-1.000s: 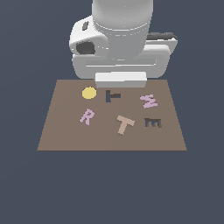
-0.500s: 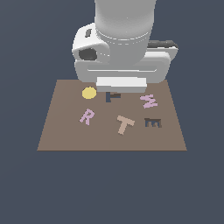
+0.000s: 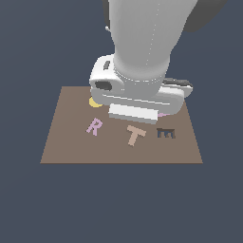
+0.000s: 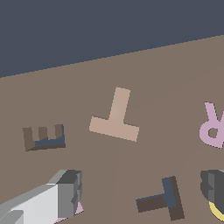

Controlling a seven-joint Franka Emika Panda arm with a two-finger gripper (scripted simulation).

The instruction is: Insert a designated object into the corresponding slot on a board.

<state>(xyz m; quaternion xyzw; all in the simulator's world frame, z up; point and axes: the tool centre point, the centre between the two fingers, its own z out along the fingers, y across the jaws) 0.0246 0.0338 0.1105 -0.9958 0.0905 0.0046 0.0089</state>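
The tan-salmon T block [image 3: 135,135] lies flat on the brown board [image 3: 66,147], loose and untouched; it also shows in the wrist view [image 4: 115,118]. The dark T-shaped slot [image 4: 162,201] shows only in the wrist view; in the exterior view the arm hides it. My gripper [image 4: 141,186] is open and empty, its grey fingers [image 4: 68,192] wide apart above the board. The T slot lies between them and the T block just beyond. In the exterior view the fingers are hidden under the white hand [image 3: 135,97].
A pink R [image 3: 94,127] lies on the board at the exterior view's left, also in the wrist view [image 4: 213,124]. A dark E-shaped recess [image 3: 165,134] is right of the T block. The yellow disc [image 3: 92,102] and the pink zigzag letter [image 4: 78,209] are mostly covered.
The arm has come forward and lower over the board. It now hides the T slot and the zigzag letter and covers most of the yellow disc. The T block has not moved.
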